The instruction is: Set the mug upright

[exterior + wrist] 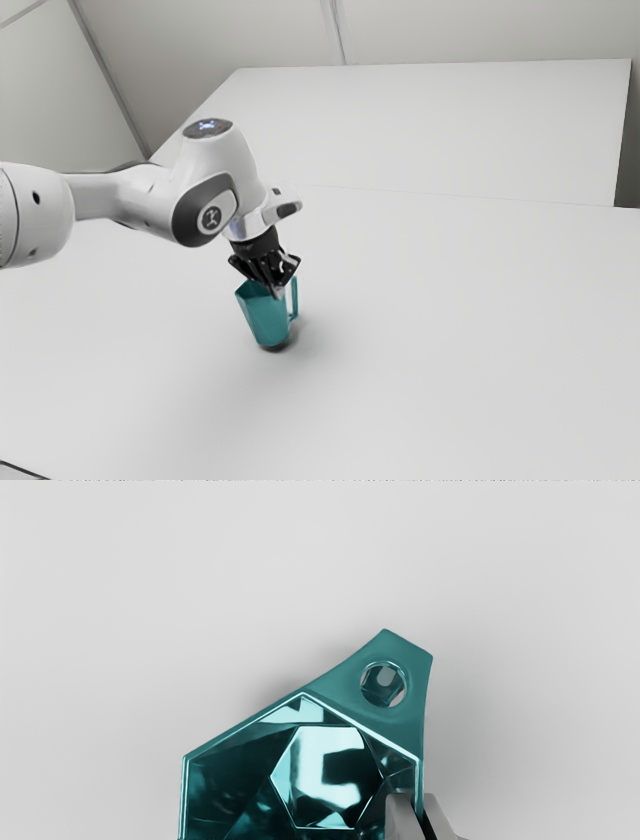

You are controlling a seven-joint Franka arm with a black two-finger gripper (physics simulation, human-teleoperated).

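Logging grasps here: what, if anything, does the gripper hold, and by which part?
The teal mug, by its wall at the rim, beside the handle: gripper shut on it, one finger inside, one outside.

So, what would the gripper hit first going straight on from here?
The gripper holds the teal mug by its wall, so the mug's base would likely meet the white table first; any gap beneath it is unclear.

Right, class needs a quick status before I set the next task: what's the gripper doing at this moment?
Gripper: closed on the side wall of the teal mug, one finger inside it, one outside.
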